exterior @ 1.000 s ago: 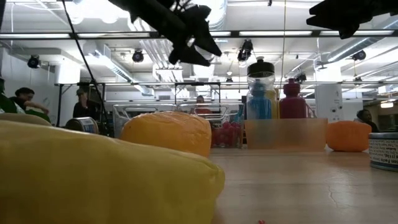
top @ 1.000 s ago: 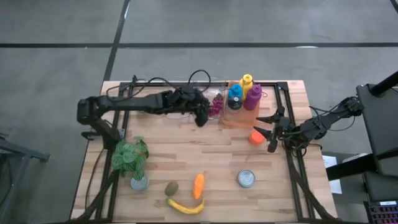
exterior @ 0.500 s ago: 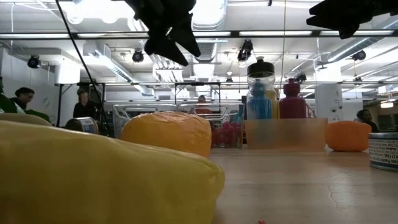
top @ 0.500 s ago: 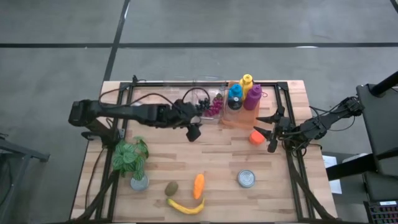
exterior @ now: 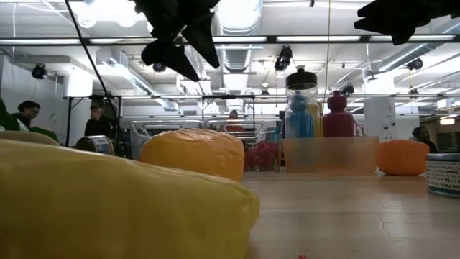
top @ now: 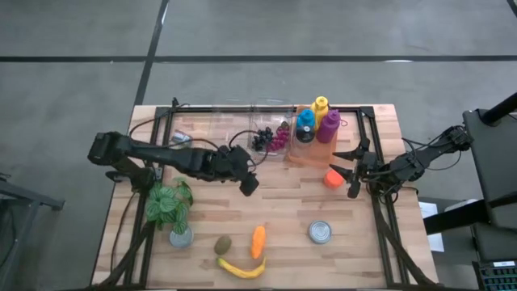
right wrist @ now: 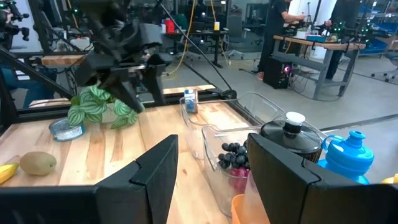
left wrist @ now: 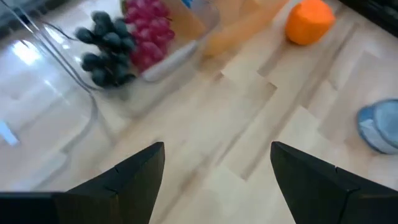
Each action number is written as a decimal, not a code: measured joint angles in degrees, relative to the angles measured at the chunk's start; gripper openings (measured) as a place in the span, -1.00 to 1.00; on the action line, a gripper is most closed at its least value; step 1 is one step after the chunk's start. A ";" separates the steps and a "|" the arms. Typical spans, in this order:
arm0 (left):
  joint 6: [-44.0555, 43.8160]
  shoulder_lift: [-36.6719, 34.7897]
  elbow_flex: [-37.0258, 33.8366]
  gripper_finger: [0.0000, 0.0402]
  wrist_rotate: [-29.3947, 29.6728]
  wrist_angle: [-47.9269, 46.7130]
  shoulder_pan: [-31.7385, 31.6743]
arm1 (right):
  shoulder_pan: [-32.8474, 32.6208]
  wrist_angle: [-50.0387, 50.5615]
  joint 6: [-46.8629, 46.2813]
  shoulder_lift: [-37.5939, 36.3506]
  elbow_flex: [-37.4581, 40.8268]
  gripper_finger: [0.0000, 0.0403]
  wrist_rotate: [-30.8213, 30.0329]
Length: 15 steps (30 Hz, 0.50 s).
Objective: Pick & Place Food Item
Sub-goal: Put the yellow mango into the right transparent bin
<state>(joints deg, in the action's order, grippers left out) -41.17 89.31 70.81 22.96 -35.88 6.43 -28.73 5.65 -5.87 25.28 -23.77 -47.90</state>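
Left gripper (top: 249,184): your dark fingers stand apart, empty, above the desk's bare wooden planks.
Grapes (top: 262,140): one dark, knobbly bunch in the clear tub (left wrist: 163,63) at the far edge; your wrist view also shows red ones (left wrist: 144,31).
Bottles (top: 317,123): four, plastic.
Right gripper (top: 349,171): fingers apart, beside one round orange (top: 332,179).

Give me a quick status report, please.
Left gripper open, empty, above bare table. Right gripper open beside orange fruit. Grapes in clear container. Nothing obstructing.
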 joint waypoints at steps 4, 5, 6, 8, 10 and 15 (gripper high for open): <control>-4.30 -0.02 0.00 0.49 1.70 0.04 3.35 | 0.00 0.00 0.00 0.00 0.00 -0.06 0.00; -5.49 -0.01 0.00 0.49 2.23 0.00 4.39 | 0.00 0.00 -0.04 0.00 0.00 -0.06 0.00; -6.53 0.00 0.00 0.49 2.90 0.02 5.55 | 0.00 -0.02 -0.06 -0.02 0.00 -0.06 0.00; -8.83 0.03 0.00 0.49 4.66 0.02 7.96 | 0.00 -0.01 0.02 -0.02 0.00 -0.06 0.00; -11.43 0.37 0.00 0.49 7.15 0.02 10.35 | 0.00 0.00 -0.04 -0.02 0.00 -0.06 0.00; -17.39 1.47 0.00 0.49 9.93 0.19 14.63 | 0.00 0.00 -0.04 0.00 0.00 -0.06 0.00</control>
<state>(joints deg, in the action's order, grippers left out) -58.56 90.78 70.81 32.90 -35.69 21.06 -28.73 5.65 -5.91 25.28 -23.77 -47.90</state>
